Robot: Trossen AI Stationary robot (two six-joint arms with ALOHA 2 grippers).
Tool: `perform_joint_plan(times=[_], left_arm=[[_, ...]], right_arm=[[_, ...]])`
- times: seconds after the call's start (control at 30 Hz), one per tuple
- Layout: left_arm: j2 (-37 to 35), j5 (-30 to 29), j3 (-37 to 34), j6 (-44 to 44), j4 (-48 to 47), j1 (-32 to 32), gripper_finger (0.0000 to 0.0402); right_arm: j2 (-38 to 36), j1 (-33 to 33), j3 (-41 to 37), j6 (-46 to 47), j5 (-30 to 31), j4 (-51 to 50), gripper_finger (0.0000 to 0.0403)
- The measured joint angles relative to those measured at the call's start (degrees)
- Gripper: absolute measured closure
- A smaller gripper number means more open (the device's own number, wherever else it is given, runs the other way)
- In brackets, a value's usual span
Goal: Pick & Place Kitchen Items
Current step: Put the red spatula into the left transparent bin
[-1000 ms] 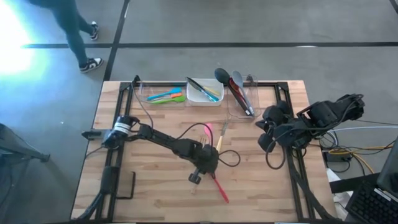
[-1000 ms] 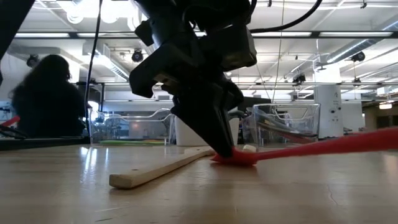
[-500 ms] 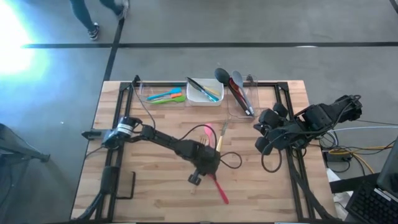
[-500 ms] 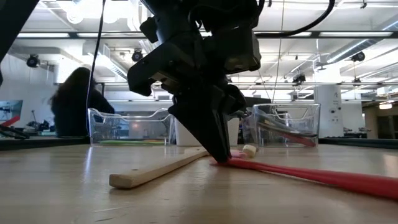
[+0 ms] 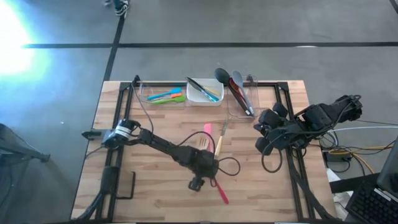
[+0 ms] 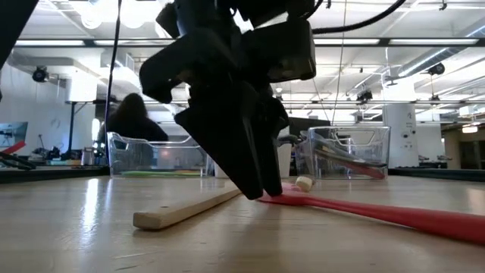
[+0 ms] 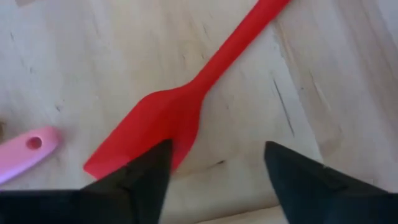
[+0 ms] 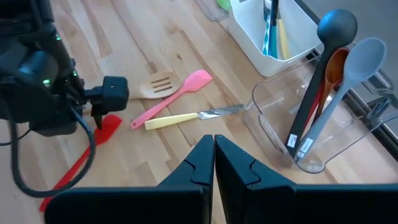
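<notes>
Now the left gripper is hovering, fingers apart, over the red spatula lying free on the worktop; next comes closing on its blade. The right gripper is waiting, shut.

Red silicone spatula: handle end cut off by left wrist frame edge; in low view blade hidden behind left gripper, handle ran off frame.
Pink spatula: only handle tip visible in left wrist view.
Wooden slotted spatula: partly hidden under left arm in high view.
Utensils in clear plastic tub: too small to tell types.
Person behind table: dark, blurred, mostly hidden by tub.
</notes>
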Motion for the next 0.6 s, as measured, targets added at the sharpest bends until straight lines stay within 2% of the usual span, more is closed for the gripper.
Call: perform_joint_plan(times=[0.1, 0.2, 0.47, 0.6], left_arm=[[-1.48, -0.88, -0.03, -1.61, 0.28, -0.48, 0.0105], [-2.27, -1.71, 0.2, -1.13, 0.55, -0.61, 0.0087], [-2.2, -9.38, 1.62, -5.72, 1.16, 0.21, 0.0087], [-2.2, -9.65, 1.58, -8.48, 1.14, 0.87, 0.0089]], right_arm=[[0.0, 0.0, -0.01, -0.41, 0.0, -0.03, 0.0394], [0.0, 0.0, -0.02, -1.07, 0.02, -0.04, 0.0394], [-0.02, 0.0, -0.04, -1.05, 0.02, 0.04, 0.0394], [-0.04, 0.0, -0.04, -1.07, 0.02, 0.04, 0.0394]])
